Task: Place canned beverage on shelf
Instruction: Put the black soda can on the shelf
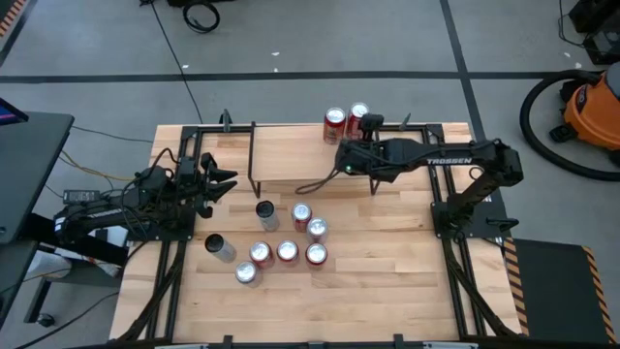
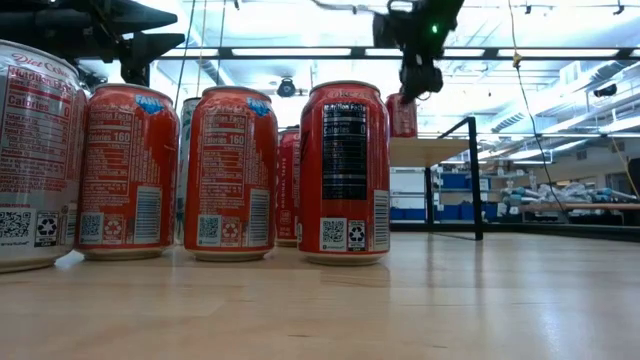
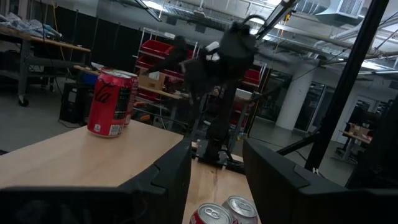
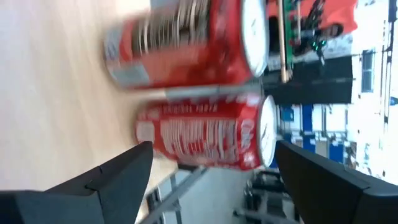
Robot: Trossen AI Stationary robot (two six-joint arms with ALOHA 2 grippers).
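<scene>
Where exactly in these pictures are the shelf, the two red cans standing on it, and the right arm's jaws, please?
shelf (image 1: 291, 160): high view, bare part of its plank top.
two red cans (image 1: 335, 123): high view, lid of the left one.
right gripper (image 1: 371, 123): high view, midway between its fingertips, beside the cans.

Two dark robot arms seen from above. The right arm stretches leftward across the far side, its right gripper (image 1: 351, 145) with fingers (image 4: 118, 180) spread wide, nothing between them (wrist rolled sideways). The left arm waits folded at the left edge, left gripper (image 1: 221, 184) fingers (image 3: 168, 177) slightly parted.
</scene>
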